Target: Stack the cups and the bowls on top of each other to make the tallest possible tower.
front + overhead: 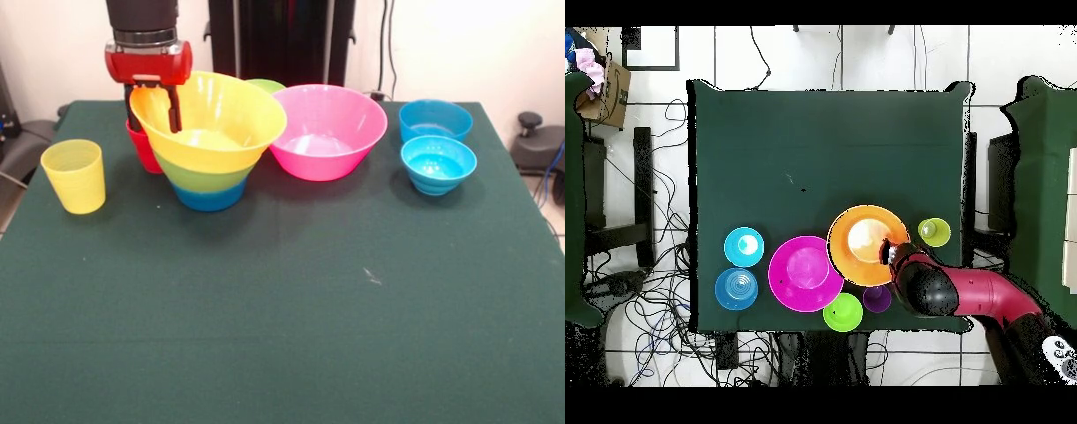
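Claw [157, 99] was wide open astride the rim of the orange bowl [212, 119], and we thought the shiny, light plastic could slip, so the rim felt best.

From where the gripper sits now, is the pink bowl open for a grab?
Probably yes. The pink bowl stands upright and empty, nothing over it. But the gripper straddles the orange bowl's rim and must lift clear first.

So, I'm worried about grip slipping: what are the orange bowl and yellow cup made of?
The orange bowl looks like glossy, thin plastic: light glints on its rim and glows through its wall. The yellow cup seems translucent plastic with a duller, faintly ribbed surface. Both probably smooth.
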You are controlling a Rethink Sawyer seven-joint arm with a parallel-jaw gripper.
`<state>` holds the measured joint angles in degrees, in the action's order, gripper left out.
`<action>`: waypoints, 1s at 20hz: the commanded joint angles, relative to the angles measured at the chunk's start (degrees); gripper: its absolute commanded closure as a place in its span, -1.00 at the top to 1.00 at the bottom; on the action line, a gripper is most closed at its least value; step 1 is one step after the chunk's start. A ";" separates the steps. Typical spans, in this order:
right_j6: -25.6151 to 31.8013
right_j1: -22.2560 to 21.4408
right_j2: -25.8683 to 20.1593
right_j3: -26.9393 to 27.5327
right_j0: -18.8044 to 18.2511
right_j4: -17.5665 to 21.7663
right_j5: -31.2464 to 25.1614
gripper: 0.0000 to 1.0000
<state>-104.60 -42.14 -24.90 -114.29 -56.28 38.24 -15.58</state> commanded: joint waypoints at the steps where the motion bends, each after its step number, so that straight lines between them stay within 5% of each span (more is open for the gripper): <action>1: 1.64 -5.75 -4.99 -3.14 0.20 -1.02 -2.42 1.00; 20: 5.41 -11.31 -11.72 -4.62 -3.02 -8.43 -11.51 1.00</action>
<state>-104.60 -52.63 -31.53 -115.83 -59.89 32.57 -18.27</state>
